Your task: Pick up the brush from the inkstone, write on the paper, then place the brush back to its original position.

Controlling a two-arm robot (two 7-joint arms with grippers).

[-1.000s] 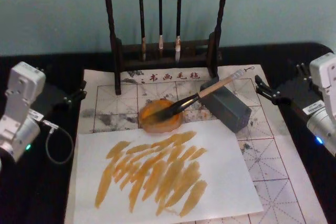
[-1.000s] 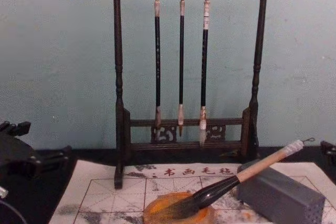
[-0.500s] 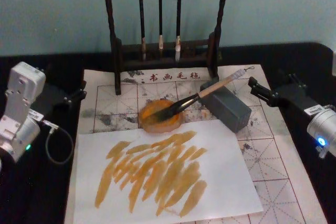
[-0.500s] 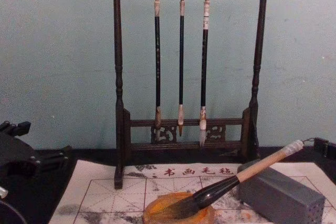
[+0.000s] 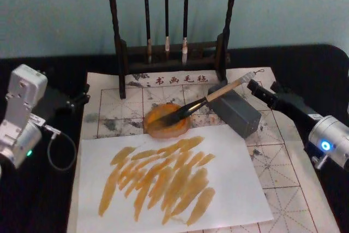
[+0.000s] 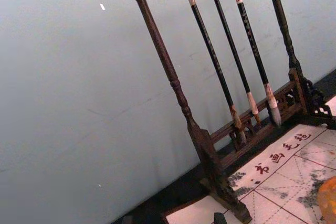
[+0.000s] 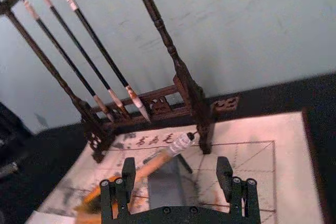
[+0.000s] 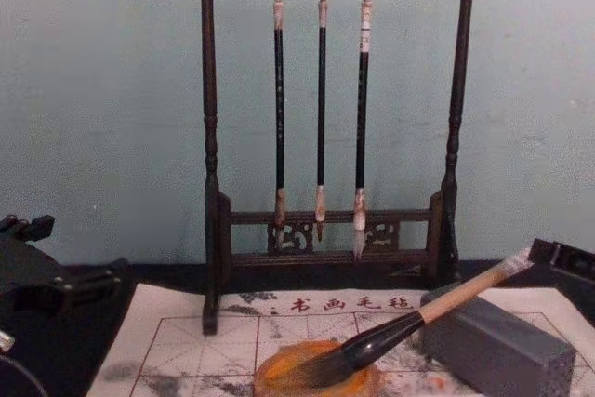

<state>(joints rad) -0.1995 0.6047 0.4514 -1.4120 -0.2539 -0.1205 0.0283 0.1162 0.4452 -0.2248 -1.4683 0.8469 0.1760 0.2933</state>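
Pale wood and glossy black lacquer mark the one thick brush (image 5: 202,102), which lies tilted on the counter (image 5: 32,205). Its dark bristle tuft sits in a round amber dish (image 5: 158,127), and its handle is propped on a rectangular grey block (image 5: 241,114), with the small cord loop overhanging the far end. Under both lies the paper (image 5: 275,162), a single off-white sheet printed with red grid squares and diagonals. It is smudged grey near the dish and carries one row of red characters along the edge below a dark turned-wood rack (image 5: 121,53). Three thin brushes (image 5: 166,9) with dark shafts and pale ends hang side by side from the rack's top bar, their tips clear of the lower rail. A second, plain white sheet (image 5: 240,181) overlaps the near half of the grid paper and bears a fan of slanted amber strokes, which overlap too much to count. The right gripper (image 5: 263,89), black and slim, hovers just beside the handle's corded end with its two fingers (image 7: 128,174) spread apart and holding nothing. The left gripper (image 5: 83,94) sits at the left edge of the paper, well apart from the brush, its fingers likewise parted and empty.
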